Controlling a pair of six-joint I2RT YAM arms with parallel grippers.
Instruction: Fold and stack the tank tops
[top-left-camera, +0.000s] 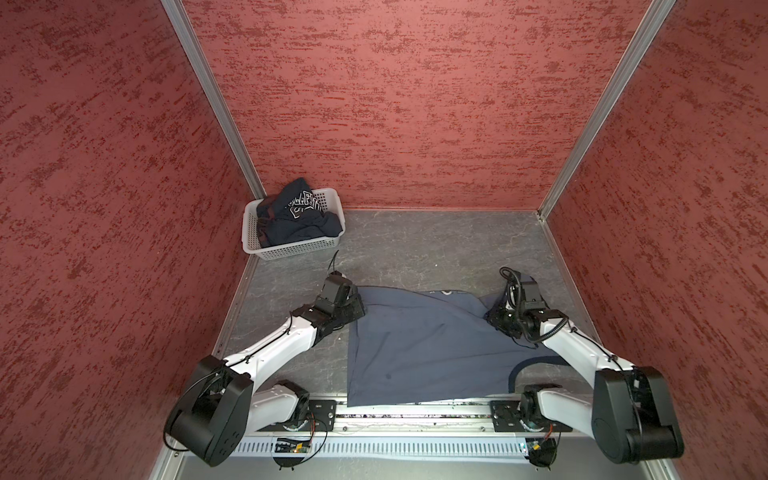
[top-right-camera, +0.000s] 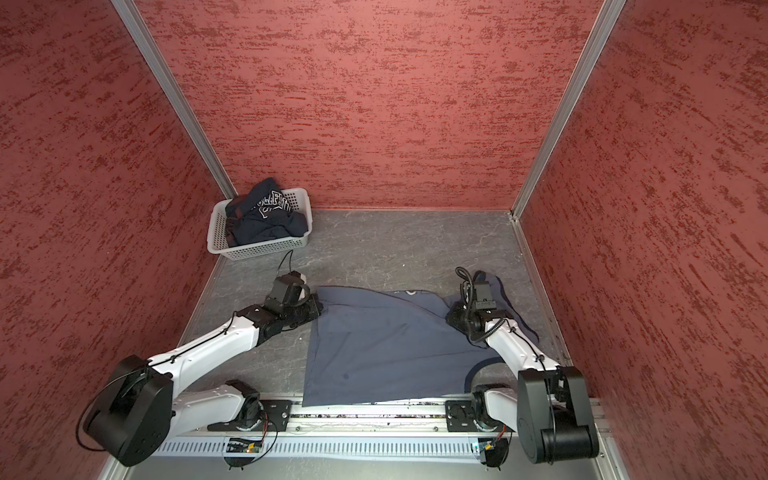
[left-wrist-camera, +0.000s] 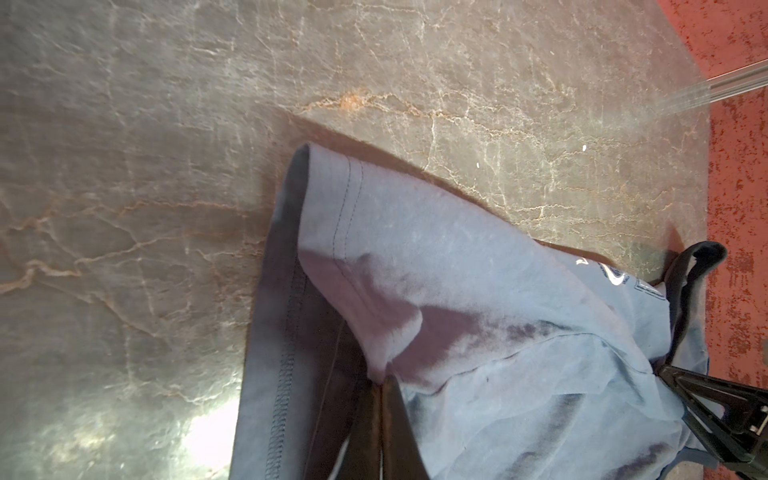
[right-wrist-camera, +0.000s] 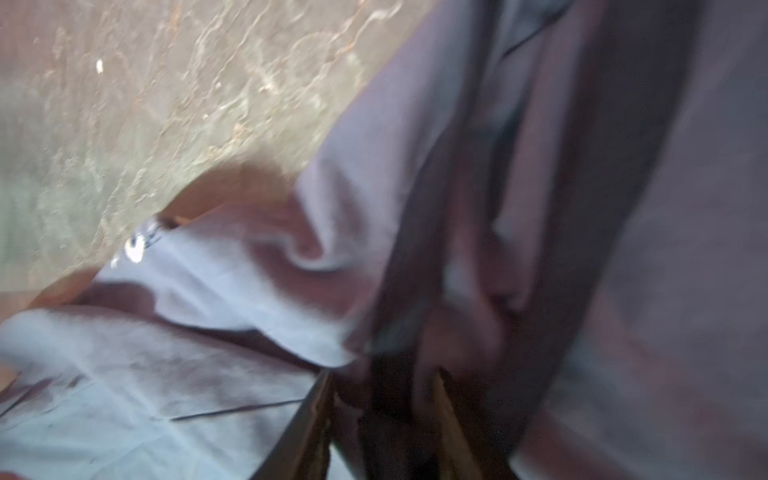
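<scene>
Red walls boxed a grey table. Spread near its front edge lay the grey top. The left gripper was clamped on a far corner, probably to fold it. The right gripper sat in bunched cloth, too blurred to tell its grip. The navy top lay in the basket.

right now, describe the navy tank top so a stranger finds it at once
At the far left corner of the table, where red walls meet, sits a white perforated basket. The navy tank top is bunched inside it, dark with white-outlined lettering, unlike the paler grey-blue tank top spread out at the near edge.
</scene>
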